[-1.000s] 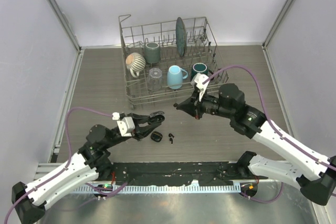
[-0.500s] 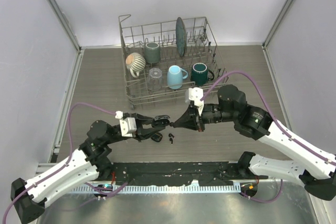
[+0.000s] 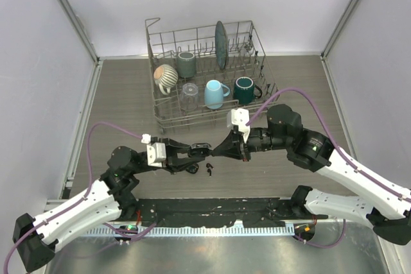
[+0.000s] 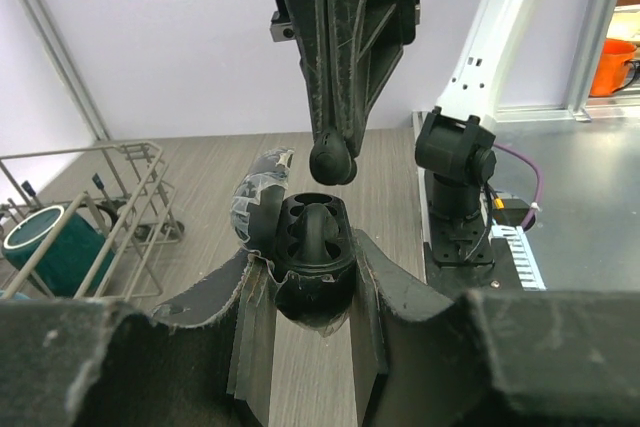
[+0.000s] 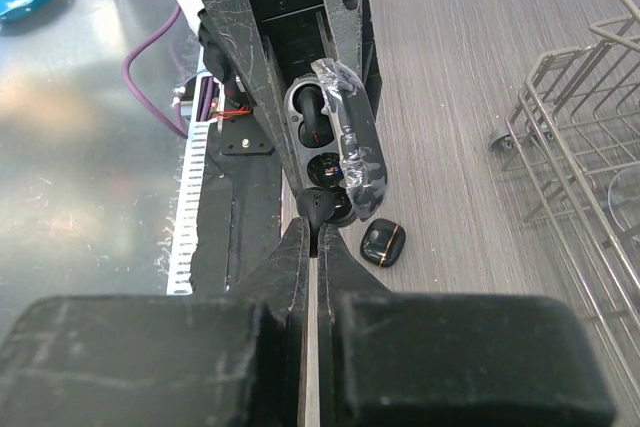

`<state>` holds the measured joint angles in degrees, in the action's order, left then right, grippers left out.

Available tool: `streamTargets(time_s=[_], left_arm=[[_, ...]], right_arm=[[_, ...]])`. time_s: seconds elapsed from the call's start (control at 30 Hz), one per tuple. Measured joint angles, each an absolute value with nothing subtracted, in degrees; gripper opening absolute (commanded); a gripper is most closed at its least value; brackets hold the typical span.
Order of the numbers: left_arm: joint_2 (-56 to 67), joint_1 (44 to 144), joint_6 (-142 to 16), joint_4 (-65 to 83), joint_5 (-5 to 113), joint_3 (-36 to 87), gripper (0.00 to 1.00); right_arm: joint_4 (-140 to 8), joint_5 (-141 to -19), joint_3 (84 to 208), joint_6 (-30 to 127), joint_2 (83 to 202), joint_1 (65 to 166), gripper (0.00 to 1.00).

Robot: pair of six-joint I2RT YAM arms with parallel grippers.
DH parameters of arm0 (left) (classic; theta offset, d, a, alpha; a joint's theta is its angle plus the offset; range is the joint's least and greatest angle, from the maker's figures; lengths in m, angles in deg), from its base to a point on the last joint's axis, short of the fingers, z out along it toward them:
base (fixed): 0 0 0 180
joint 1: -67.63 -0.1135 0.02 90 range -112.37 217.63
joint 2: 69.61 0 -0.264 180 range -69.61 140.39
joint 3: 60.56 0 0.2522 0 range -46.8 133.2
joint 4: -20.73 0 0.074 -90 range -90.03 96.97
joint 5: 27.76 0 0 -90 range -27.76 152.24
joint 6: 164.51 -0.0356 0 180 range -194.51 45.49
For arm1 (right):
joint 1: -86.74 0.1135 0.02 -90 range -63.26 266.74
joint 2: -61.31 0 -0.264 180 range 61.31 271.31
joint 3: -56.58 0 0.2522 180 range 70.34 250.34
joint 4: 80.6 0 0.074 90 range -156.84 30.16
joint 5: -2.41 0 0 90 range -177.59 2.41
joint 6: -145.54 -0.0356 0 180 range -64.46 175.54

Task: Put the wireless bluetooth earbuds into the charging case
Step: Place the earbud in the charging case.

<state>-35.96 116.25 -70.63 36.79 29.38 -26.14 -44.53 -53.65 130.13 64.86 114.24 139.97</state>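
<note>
the earbud [image 4: 332,159] is a tiny glossy black bean, light, hard and likely slippery, so it is best nipped by its short stem. the right end effector [image 5: 312,232] is pinched on it just above the free well of the case [image 4: 312,247]. the left end effector [image 4: 312,282] clamps that open case above the counter [image 3: 128,94] (one well looks filled).

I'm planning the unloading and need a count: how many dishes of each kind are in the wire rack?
Cups: 4
Glass: 1
Plate: 1
Total: 6
</note>
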Motion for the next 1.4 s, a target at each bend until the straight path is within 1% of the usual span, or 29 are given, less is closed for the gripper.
streamTargets(time_s=[0.57, 1.17, 1.27, 1.4], left_arm=[[-32.73, 116.10, -68.95, 39.02, 25.56, -26.14, 0.00], [-33.91, 115.99, -68.92, 38.67, 26.61, -26.23, 0.00], [-34.30, 115.97, -68.95, 38.21, 27.33, -26.42, 0.00], [-34.54, 115.97, -68.95, 37.62, 28.05, -26.51, 0.00]], right_arm=[[-45.36, -55.03, 130.13, 67.49, 116.20, 141.54, 0.01], [-41.50, -60.76, 132.93, 70.79, 118.80, 144.78, 0.01], [-41.28, -61.79, 133.15, 70.90, 119.24, 145.19, 0.02], [-41.08, -62.97, 133.34, 70.92, 119.57, 145.61, 0.09]])
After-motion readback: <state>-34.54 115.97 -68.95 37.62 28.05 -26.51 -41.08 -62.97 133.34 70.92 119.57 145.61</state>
